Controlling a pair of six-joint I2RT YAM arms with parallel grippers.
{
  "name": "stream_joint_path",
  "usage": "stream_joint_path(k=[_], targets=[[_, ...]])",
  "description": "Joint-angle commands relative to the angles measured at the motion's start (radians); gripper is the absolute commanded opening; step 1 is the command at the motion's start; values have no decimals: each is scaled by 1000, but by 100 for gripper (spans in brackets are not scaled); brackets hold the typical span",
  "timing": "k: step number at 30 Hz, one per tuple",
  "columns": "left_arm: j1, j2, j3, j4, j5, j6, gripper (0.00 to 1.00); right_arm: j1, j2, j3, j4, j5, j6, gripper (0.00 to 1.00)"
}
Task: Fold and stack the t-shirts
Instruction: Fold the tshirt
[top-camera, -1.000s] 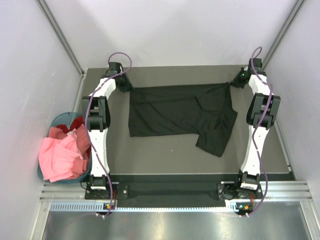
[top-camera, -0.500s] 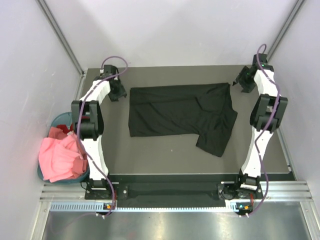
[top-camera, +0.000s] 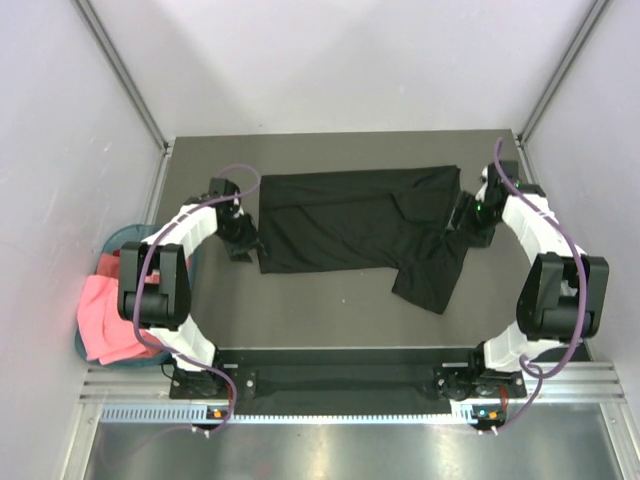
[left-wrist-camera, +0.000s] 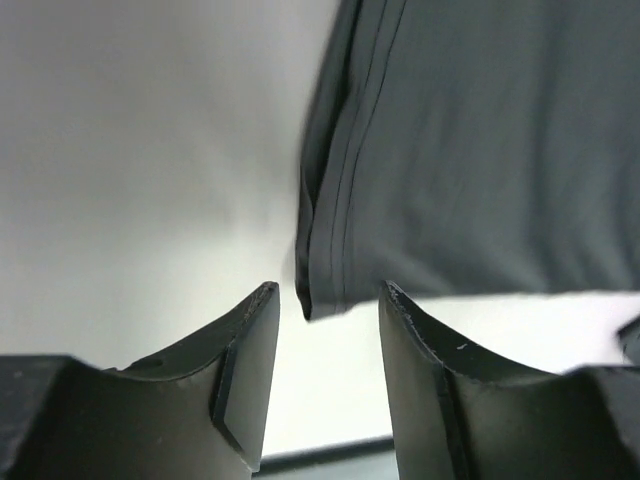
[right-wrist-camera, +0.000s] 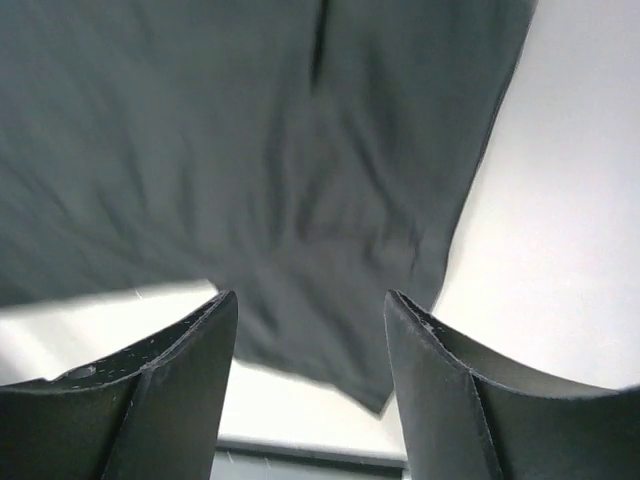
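A black t-shirt (top-camera: 350, 225) is lying spread on the counter (top-camera: 320, 310). The left pincer (top-camera: 243, 240) is hanging open beside its left edge. The right pincer (top-camera: 466, 214) is hanging open at its right edge. Both are empty.

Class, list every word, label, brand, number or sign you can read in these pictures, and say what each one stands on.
None can be read. The black t-shirt shows no print, and the teal basket shows no label.

Blk tee (top-camera: 350, 220) flat, ctr; pink tee (top-camera: 105, 322), prob. red tee (top-camera: 109, 263), bunched L.
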Motion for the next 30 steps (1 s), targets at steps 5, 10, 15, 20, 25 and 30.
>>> stream_joint_path(k=[5,10,15,20,25,30], targets=[[-26,-24,-74,33,91,-68,51,-4,-152,-219,20,-124,-67,61],[-29,-30,-86,7,80,-109,51,-4,-201,-290,9,-149,-70,62],[-31,-25,-84,-33,63,-133,50,-5,-197,-340,31,-149,-56,63],[-37,5,-84,-51,50,-149,49,-17,-198,-351,43,-131,-39,63],[-37,36,-93,-48,28,-163,49,-37,-214,-350,34,-121,-44,63],[-38,64,-72,-31,28,-163,49,-76,-217,-385,26,-109,-47,64]])
